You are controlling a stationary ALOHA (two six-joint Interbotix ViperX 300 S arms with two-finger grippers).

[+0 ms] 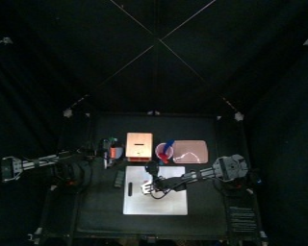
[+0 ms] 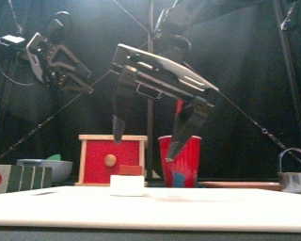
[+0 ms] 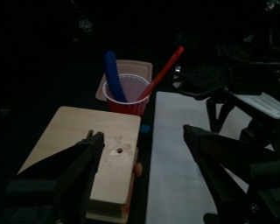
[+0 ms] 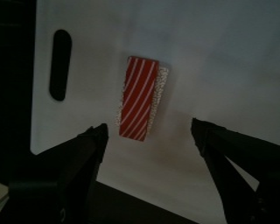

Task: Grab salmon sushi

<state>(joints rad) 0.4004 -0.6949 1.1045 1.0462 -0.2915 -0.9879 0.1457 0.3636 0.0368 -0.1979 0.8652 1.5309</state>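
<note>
The salmon sushi (image 4: 143,96) is seen lying ungrasped on the white cutting board (image 4: 224,52), directly below the right gripper (image 4: 149,144), whose jaws are spread wide; descent and closing remain.

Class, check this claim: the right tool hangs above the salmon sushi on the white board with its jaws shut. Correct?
Not quite. The right tool hangs above the salmon sushi on the white board, but its jaws stand wide open, as the right wrist view shows.
</note>
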